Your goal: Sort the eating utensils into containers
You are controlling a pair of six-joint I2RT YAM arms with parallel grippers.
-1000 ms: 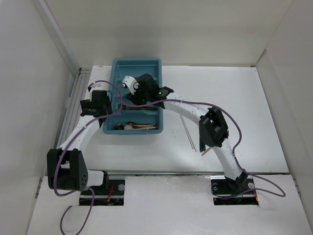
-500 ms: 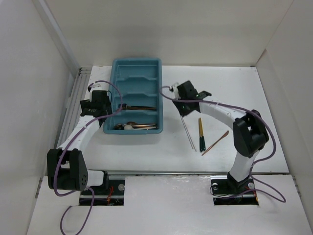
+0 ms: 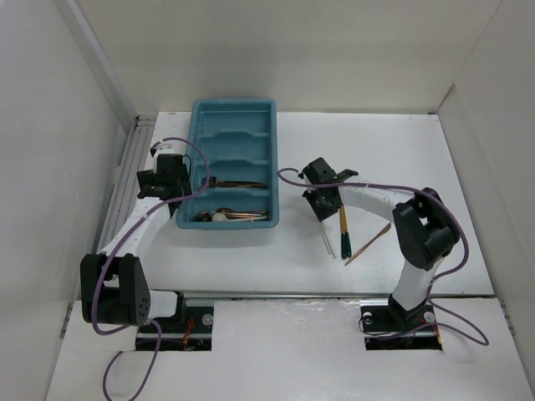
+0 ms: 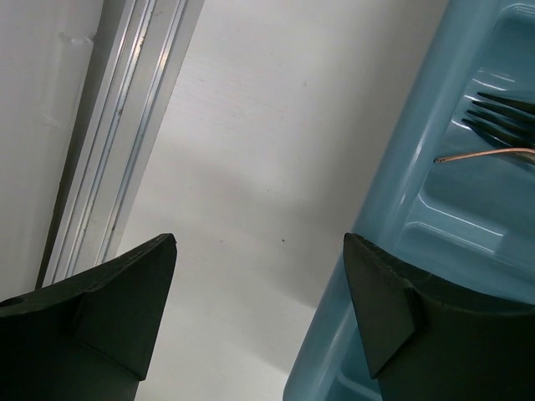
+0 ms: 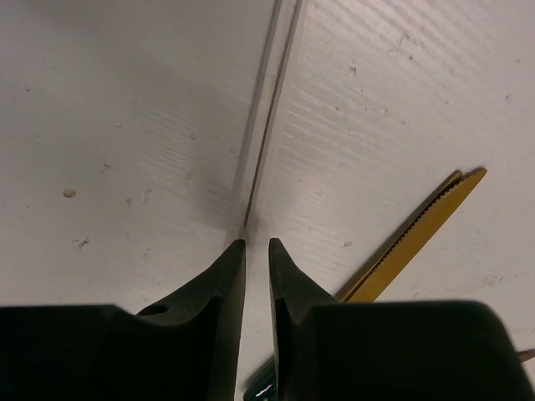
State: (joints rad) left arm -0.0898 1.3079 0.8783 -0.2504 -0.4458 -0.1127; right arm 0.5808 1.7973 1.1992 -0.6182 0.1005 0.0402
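Here, two thin silver chopsticks lie parallel.

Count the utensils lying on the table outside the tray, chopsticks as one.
4: silver chopsticks at the right pincer; two green-handled gold pieces right of them; copper piece farthest right. The arm may hide others.

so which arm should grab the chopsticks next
Right. The right gripper sits at the silver chopsticks on the table; the left gripper hangs open at the teal cutlery tray's far side, away from them.
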